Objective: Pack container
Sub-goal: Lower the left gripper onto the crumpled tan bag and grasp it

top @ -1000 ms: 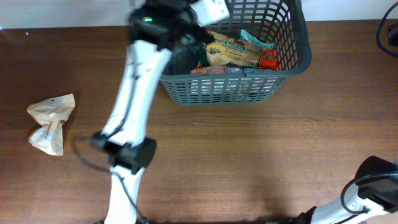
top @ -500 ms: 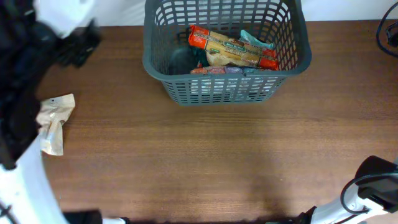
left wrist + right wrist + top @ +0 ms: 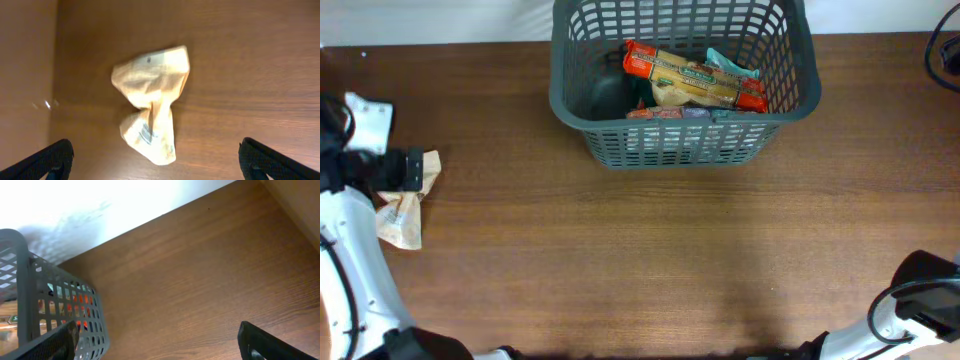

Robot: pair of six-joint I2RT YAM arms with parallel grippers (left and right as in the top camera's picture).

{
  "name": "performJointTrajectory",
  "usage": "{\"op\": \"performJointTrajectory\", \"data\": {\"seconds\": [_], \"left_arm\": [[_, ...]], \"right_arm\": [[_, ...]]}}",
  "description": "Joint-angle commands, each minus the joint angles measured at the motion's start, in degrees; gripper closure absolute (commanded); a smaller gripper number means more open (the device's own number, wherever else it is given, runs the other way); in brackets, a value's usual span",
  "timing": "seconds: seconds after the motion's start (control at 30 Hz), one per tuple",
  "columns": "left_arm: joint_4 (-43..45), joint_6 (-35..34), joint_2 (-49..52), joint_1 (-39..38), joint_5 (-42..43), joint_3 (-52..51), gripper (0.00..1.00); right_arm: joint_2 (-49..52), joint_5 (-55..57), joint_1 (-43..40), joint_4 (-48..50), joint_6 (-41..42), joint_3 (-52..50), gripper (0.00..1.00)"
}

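Both released: left claw (image 3: 159,160), right claw (image 3: 159,341) | brown wood table (image 3: 670,250) | white backdrop (image 3: 75,200)

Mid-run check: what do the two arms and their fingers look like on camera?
The left arm has white links with black joints and a thin black cable running along it. The right arm shows the same white link, a black joint housing and a looping black cable. The left fingers and right fingers are plain matte black, with no markings visible.

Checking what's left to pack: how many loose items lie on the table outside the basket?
1: a crumpled tan packet near the table's left edge, left of the container. The left arm partly covers it.
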Motion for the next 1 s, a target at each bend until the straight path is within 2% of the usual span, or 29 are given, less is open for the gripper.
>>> {"op": "performJointTrajectory", "data": {"seconds": [0.0, 0.3, 0.33, 0.6, 0.97], "left_arm": [[3.98, -3.06, 1.31, 3.76, 0.68, -6.99, 0.0], [7.87, -3.02, 13.88, 5.18, -0.76, -9.38, 0.11], [8.48, -3.04, 15.23, 5.18, -1.36, -9.38, 0.15], [14.32, -3.02, 23.28, 5.2, -4.59, -9.38, 0.15], [21.27, -2.99, 28.0, 5.22, -7.52, -9.35, 0.14]], "right_arm": [[0.13, -0.28, -0.11, 0.15, -0.11, -0.22, 0.01], [0.13, -0.28, -0.11, 0.15, -0.11, -0.22, 0.01], [0.13, -0.28, -0.11, 0.15, -0.13, -0.22, 0.01], [0.13, -0.28, -0.11, 0.15, -0.11, -0.22, 0.01], [0.13, -0.28, -0.11, 0.15, -0.13, -0.22, 0.01]]}}
